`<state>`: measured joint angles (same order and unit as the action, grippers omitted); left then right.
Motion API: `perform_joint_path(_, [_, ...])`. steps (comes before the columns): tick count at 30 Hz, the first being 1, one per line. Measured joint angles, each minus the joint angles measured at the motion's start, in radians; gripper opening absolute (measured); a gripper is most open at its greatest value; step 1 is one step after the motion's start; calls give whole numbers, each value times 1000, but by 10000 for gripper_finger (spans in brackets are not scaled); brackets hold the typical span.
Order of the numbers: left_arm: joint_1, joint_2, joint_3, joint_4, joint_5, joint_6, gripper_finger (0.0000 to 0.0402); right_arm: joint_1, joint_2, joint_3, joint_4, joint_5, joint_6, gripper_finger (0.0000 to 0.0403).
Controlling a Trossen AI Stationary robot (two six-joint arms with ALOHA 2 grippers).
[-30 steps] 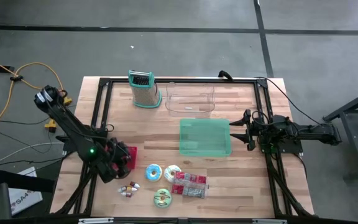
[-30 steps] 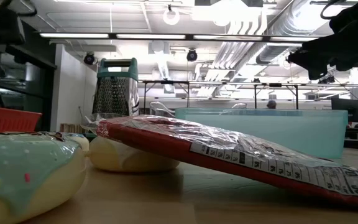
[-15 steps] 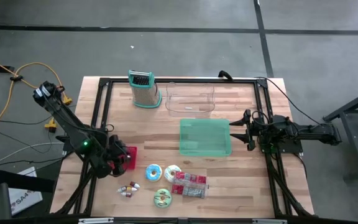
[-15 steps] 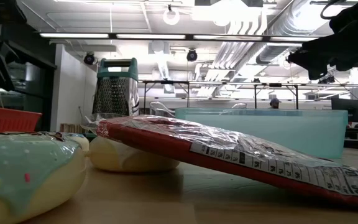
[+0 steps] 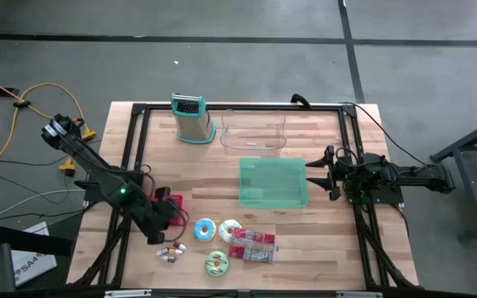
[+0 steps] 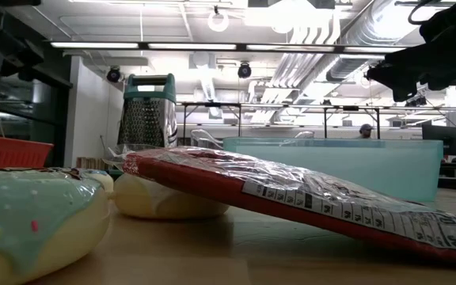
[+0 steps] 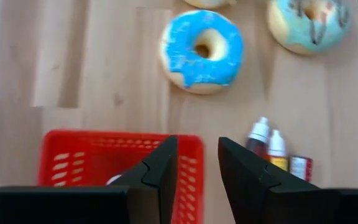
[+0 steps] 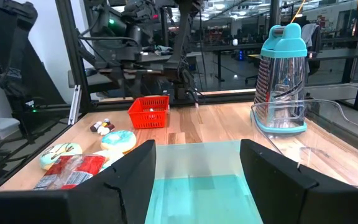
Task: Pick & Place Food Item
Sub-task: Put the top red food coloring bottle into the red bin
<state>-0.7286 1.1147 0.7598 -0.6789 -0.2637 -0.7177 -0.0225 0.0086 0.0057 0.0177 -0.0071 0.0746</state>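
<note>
My left tool (image 7: pixel 194 163) hangs spread and empty over the small red plastic basket's (image 7: pixel 104 163) rim near the tabletop's (image 5: pixel 222 170) left edge. The blue-iced ring doughnut (image 7: pixel 202 51) lies beside it, toward the front edge. My right tool (image 8: pixel 197 168) waits spread beside the translucent teal plastic bin (image 5: pixel 273 183).

Bright even ceiling light, soft shadows, low view's nearest objects blurred.

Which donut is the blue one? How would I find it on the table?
Start at the big teal bin in the middle of the table. Look toward the table's near edge, at the cluster of donuts left of the red snack bag. The blue donut is the leftmost one, closest to the red basket, with solid bright blue icing.
</note>
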Motion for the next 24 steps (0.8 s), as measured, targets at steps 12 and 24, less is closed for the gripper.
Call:
perform_joint_path(12, [-23,241,184,-5,153,128,112,0,0,0,0,0,0,223])
perform_joint_path(24, [-74,289,197,-46,149,122,112,0,0,0,0,0,0,223])
